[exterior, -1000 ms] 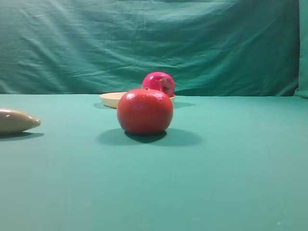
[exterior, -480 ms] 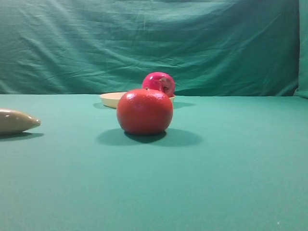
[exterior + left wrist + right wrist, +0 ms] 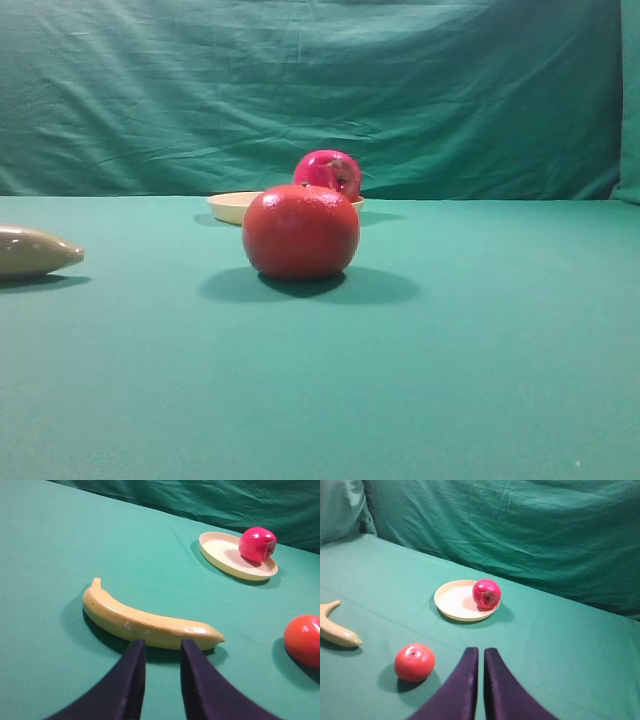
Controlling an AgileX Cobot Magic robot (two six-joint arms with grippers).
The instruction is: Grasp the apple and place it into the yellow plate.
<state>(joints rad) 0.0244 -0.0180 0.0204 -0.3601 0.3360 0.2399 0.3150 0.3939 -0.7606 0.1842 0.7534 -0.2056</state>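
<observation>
Right gripper [image 3: 480, 652]: dark fingers nearly pressed together, empty; left gripper [image 3: 162, 645]: slightly parted, empty, just short of beige pointed banana [image 3: 145, 622]. Farther ahead: glossy magenta apple [image 3: 486, 593] already on shallow cream-yellow plate [image 3: 451, 600]. Placement apparently complete; next: only staying clear

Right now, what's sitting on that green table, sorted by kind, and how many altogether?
Fruit: 3, namely the apple, the orange-red round fruit and the banana.
Dishes: 1, the yellow plate, with the apple resting at its edge.
Total: 4 things on the green cloth.
</observation>
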